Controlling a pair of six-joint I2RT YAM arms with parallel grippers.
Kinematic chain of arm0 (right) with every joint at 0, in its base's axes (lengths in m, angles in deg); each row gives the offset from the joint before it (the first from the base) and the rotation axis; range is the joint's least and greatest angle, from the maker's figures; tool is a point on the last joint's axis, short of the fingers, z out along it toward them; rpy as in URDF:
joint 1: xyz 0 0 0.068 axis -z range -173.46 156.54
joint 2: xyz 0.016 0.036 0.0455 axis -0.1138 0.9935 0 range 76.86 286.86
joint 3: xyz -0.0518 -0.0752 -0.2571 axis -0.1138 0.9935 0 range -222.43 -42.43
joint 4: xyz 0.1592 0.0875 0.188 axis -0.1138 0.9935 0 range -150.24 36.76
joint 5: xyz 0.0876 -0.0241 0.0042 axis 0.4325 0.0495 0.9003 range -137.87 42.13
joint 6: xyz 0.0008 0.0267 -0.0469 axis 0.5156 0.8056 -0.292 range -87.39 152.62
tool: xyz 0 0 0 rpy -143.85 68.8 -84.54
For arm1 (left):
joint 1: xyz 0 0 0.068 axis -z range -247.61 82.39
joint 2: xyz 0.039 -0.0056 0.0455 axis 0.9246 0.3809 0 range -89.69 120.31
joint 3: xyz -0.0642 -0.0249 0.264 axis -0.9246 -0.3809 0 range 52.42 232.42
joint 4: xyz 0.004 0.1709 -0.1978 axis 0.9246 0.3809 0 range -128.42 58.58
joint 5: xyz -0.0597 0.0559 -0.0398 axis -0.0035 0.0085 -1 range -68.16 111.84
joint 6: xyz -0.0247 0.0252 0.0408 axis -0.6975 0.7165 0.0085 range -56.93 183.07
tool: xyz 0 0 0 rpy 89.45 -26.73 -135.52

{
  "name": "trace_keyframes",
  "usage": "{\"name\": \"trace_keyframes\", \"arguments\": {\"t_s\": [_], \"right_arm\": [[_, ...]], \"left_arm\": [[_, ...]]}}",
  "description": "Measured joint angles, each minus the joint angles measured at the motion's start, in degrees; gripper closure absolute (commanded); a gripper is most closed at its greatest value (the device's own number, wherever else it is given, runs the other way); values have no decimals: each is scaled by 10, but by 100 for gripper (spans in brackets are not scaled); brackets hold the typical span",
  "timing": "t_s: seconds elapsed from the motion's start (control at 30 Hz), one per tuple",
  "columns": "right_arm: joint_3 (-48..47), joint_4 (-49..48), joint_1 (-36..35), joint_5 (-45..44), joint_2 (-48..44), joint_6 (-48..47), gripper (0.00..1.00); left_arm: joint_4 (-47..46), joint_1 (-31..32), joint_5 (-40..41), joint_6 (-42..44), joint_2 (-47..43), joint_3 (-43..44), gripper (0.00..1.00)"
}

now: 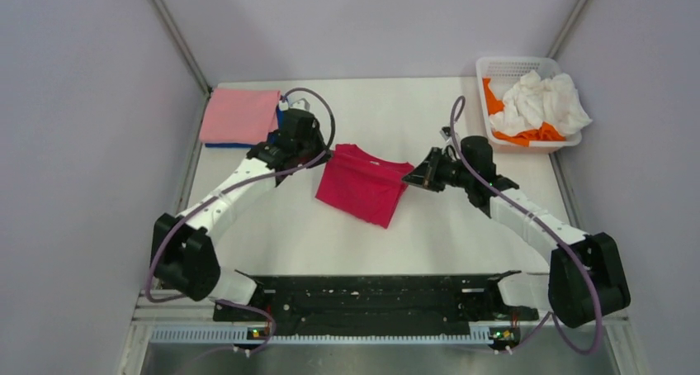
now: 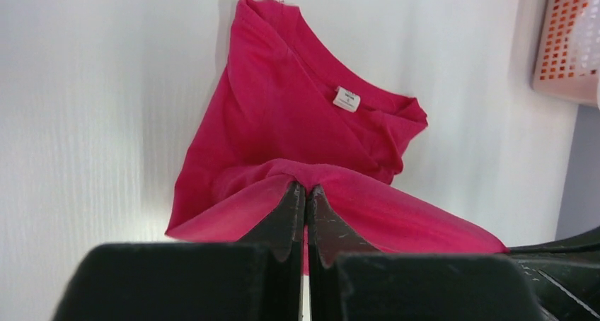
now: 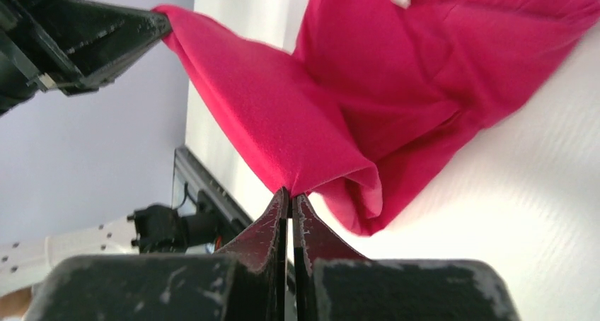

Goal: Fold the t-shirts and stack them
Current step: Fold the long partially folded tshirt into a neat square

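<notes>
The crimson-red t-shirt (image 1: 363, 183) lies partly folded mid-table, its white neck label (image 2: 347, 99) showing. My left gripper (image 1: 323, 155) is shut on its left edge (image 2: 306, 176), lifted off the table. My right gripper (image 1: 410, 177) is shut on its right edge (image 3: 311, 172). A strip of the cloth stretches between the two grippers above the rest of the shirt. A folded light pink t-shirt (image 1: 240, 116) lies on a blue one (image 1: 227, 144) at the back left. White (image 1: 541, 101) and orange (image 1: 495, 99) t-shirts are heaped in the basket.
The white mesh basket (image 1: 518, 64) stands at the back right corner; its edge shows in the left wrist view (image 2: 569, 38). Grey walls close in the table on three sides. A black rail (image 1: 371, 296) runs along the near edge.
</notes>
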Motion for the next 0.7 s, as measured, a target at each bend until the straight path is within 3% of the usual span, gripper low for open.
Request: {"name": "trace_keyframes", "arguments": {"t_s": [0.47,0.6,0.63,0.67,0.7], "right_arm": [[-67,-88,63,10,206,-14,100],[-85,-114,73,12,255,-10,100],[-90,-118,76,11,266,-9,93],[-96,-122,78,10,276,-9,77],[-103,-123,81,8,285,-9,49]], "left_arm": [[-11,-21,9,19,234,157,100],[6,-27,7,33,291,210,91],[14,-28,6,38,310,233,79],[19,-28,4,43,326,253,59],[23,-28,3,50,341,272,28]]}}
